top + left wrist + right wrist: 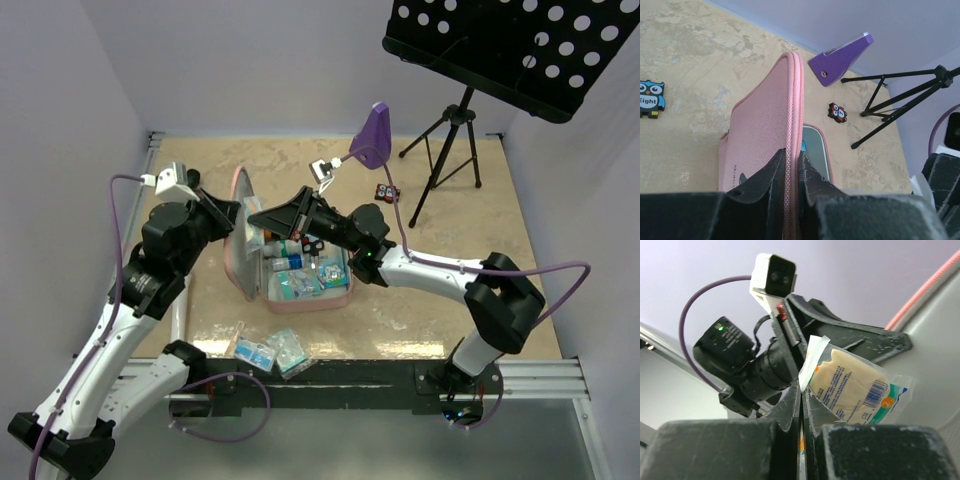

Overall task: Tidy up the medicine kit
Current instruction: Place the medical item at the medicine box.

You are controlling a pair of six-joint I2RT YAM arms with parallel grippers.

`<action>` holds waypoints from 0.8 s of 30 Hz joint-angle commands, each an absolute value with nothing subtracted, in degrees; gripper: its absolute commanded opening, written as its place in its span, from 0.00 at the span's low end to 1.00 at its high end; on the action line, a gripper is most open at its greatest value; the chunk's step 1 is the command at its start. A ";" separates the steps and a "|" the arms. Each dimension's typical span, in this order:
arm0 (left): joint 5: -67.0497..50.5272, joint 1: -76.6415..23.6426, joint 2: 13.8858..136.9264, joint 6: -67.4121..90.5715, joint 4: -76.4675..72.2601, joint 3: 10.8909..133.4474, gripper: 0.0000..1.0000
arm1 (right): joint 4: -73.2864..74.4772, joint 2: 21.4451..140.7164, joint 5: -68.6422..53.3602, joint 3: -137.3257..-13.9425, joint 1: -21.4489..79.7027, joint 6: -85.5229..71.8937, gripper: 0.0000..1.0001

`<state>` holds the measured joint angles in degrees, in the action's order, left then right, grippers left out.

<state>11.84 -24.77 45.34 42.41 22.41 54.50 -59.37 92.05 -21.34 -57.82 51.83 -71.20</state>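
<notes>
Progress is judged partial: the medicine kit (pixel 243 240) lies open on the surface (pixel 450 300), lid pinched upright by the narrow left jaws, several items inside. A sachet (pixel 850 385) is clamped between the right jaws over it; two packets (pixel 288 350) lie outside.

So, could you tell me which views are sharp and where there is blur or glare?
Top external: evenly lit, sharp, no hard shadows. Left wrist: medicine kit crisp, foreground dark. Right wrist: barcoded sachet sharp, no obvious glare.
</notes>
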 commanded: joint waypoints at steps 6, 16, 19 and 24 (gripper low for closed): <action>13.89 -24.61 42.89 42.36 20.74 54.58 0.00 | -64.42 95.09 -19.51 -58.97 52.73 -72.69 0.00; 14.33 -24.61 42.54 41.66 20.83 54.49 0.00 | -57.24 96.94 -19.51 -61.08 52.82 -70.06 0.00; 14.41 -24.61 42.63 41.49 20.83 54.40 0.00 | -51.09 96.94 -18.81 -62.92 53.09 -67.34 0.00; 14.59 -24.61 42.54 41.31 20.83 54.14 0.00 | -38.96 96.77 -17.67 -67.93 53.53 -60.65 0.00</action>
<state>13.93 -24.77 43.72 42.22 24.49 54.46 -48.34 97.27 -19.75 -62.26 52.90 -67.16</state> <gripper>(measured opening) 0.177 0.010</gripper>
